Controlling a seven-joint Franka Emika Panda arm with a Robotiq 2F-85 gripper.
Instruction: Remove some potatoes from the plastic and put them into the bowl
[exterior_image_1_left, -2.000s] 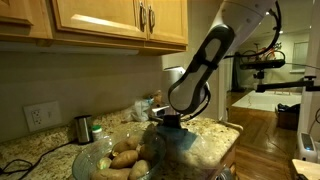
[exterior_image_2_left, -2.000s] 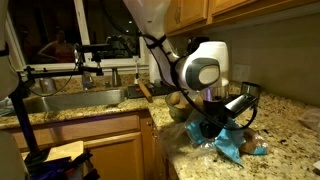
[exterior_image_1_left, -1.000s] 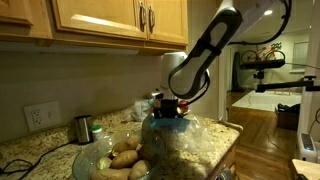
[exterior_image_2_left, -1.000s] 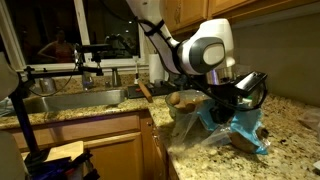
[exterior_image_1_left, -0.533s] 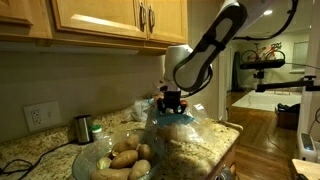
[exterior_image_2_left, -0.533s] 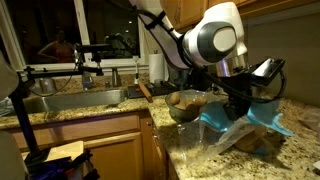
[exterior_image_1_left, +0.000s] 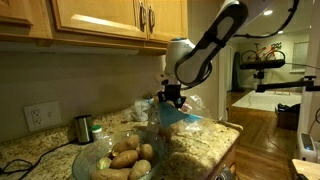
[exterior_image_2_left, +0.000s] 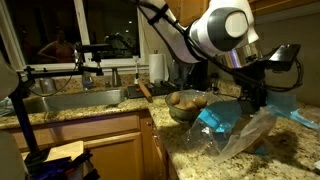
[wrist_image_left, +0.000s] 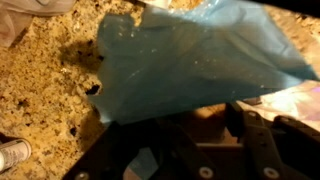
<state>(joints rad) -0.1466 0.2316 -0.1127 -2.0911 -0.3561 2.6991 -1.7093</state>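
Note:
My gripper (exterior_image_1_left: 170, 97) is shut on the blue top of the plastic bag (exterior_image_1_left: 180, 115) and holds that part above the counter; the bag's clear lower part hangs down crinkled. In the other exterior view the gripper (exterior_image_2_left: 262, 92) holds the bag (exterior_image_2_left: 228, 120) tilted to the right of the glass bowl (exterior_image_2_left: 176, 112). Several tan potatoes (exterior_image_1_left: 126, 158) lie in the bowl (exterior_image_1_left: 88, 160); they also show there in an exterior view (exterior_image_2_left: 186, 98). In the wrist view the blue plastic (wrist_image_left: 190, 55) fills the frame above my jaws (wrist_image_left: 185, 122). I cannot tell whether any potato is left in the bag.
A small metal cup (exterior_image_1_left: 83, 128) stands by the wall near a socket (exterior_image_1_left: 36, 116). Wooden cabinets (exterior_image_1_left: 100, 20) hang overhead. A sink (exterior_image_2_left: 70, 100) and a paper towel roll (exterior_image_2_left: 158, 68) lie beyond the bowl. The granite counter's edge (exterior_image_2_left: 175, 160) is close.
My gripper has risen with the bag's blue top, drawing the bag up with its bottom still on the counter and swinging it further away from the bowl.

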